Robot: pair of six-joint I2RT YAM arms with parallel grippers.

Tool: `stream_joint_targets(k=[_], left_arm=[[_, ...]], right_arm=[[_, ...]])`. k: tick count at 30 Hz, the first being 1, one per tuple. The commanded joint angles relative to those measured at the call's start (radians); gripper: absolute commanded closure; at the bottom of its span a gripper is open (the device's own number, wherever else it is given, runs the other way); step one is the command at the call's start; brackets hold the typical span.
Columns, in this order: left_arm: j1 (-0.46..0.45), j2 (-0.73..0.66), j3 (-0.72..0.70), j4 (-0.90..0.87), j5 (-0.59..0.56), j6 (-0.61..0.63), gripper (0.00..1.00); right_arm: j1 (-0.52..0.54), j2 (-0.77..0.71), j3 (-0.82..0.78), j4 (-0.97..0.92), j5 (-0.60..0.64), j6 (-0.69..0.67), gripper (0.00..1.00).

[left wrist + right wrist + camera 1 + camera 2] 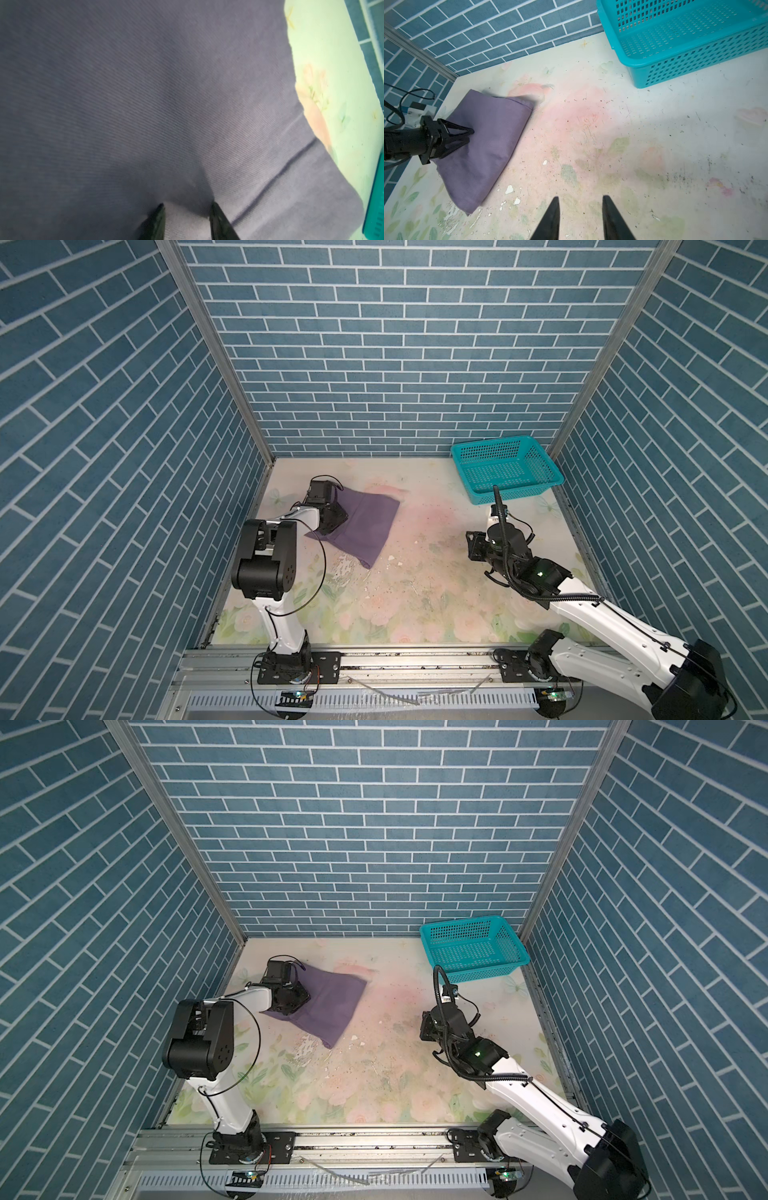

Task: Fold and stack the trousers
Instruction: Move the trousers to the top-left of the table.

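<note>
- Trousers (357,522): folded purple pad, far left on the tabletop (424,580), well apart from the teal basket (515,492) at far right.
- My left claw (187,204): narrow, still parted on the cloth at the pad's left edge.
- My right claw (580,197): parted, empty, over bare tabletop at right.
- Risk: my one-sided pinch may catch only the upper layers; lifting or dragging could peel the fold open.

bright, even overhead light with soft shadows. the trousers (145,93) look dim and soft-focused in the left wrist view; their far corner smears in the right wrist view.
</note>
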Motion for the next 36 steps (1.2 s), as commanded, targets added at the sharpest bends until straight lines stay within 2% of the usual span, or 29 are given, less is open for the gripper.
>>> stream_joint_targets(k=[1, 5, 7, 10, 12, 13, 14, 16, 18, 22, 26, 30, 36], left_arm=[[0.044, 0.084, 0.018, -0.098, -0.028, 0.012, 0.62], [0.067, 0.059, 0.023, -0.093, 0.003, 0.01, 0.64], [0.058, 0.012, 0.004, -0.079, 0.03, 0.023, 0.65], [0.015, -0.103, -0.04, -0.091, 0.005, 0.044, 0.66], [-0.04, -0.201, -0.063, -0.124, -0.059, 0.07, 0.64], [-0.069, -0.242, -0.068, -0.145, -0.097, 0.084, 0.64], [-0.105, -0.286, -0.073, -0.171, -0.147, 0.1, 0.63], [-0.174, -0.356, -0.074, -0.212, -0.227, 0.131, 0.62], [-0.252, -0.402, -0.07, -0.253, -0.302, 0.158, 0.61], [-0.371, -0.426, -0.08, -0.287, -0.369, 0.191, 0.6], [-0.442, -0.358, -0.084, -0.3, -0.381, 0.194, 0.61], [-0.467, -0.249, -0.068, -0.268, -0.332, 0.168, 0.65], [-0.462, -0.036, 0.03, -0.263, -0.309, 0.138, 0.72]], right_arm=[[-0.006, 0.009, 0.026, -0.016, 0.035, 0.006, 0.65], [-0.009, 0.013, 0.032, -0.018, 0.028, 0.008, 0.65], [-0.009, 0.013, 0.029, -0.014, 0.023, 0.012, 0.64], [-0.009, 0.024, 0.025, -0.018, 0.018, 0.022, 0.57], [-0.01, 0.037, 0.027, -0.027, 0.004, 0.03, 0.48], [-0.01, 0.042, 0.027, -0.034, 0.0, 0.036, 0.33], [-0.009, 0.043, 0.026, -0.037, -0.003, 0.041, 0.26], [-0.009, 0.042, 0.021, -0.041, -0.013, 0.048, 0.21], [-0.008, 0.03, 0.014, -0.04, -0.016, 0.057, 0.02], [-0.008, 0.001, 0.004, -0.039, -0.015, 0.059, 0.01], [-0.009, -0.032, -0.006, -0.048, -0.009, 0.056, 0.01], [-0.009, -0.06, -0.02, -0.066, -0.003, 0.057, 0.01], [-0.009, -0.084, -0.031, -0.106, 0.027, 0.049, 0.01]])
